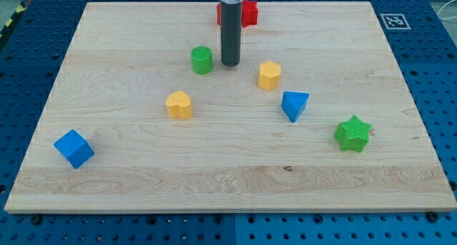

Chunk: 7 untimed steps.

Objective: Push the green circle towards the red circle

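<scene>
Camera view: my tip (pixel 230 63), a bare rod holding nothing, stands just right of the green circle (pixel 202 60), apart from it. Red block (pixel 247 13) sits beyond the tip, partly hidden, shape unclear. Green circle likely light, rigid, slides easily; push its lower-left side

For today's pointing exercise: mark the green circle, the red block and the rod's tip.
green circle (pixel 202 60), camera view, on its side wall.
red block (pixel 249 13), camera view, on the part right of the rod.
my tip (pixel 230 63), camera view, rod's very end, right of the green circle.
</scene>
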Available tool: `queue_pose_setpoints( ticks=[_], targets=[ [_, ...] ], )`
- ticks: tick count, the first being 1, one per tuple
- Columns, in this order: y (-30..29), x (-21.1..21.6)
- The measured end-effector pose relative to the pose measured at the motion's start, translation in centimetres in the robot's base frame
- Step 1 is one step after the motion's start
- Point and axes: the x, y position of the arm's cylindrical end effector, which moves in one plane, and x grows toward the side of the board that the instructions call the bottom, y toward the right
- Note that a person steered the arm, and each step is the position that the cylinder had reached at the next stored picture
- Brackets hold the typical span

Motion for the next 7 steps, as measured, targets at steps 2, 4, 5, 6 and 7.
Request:
queue_pose_setpoints(
  ticks=[2, 4, 5, 6, 7],
  targets=[
    [0.0, 3.0],
    [-4.2, 3.9],
    [-4.9, 3.2],
    [-4.9, 1.0],
    [-4.9, -1.0]
  ],
)
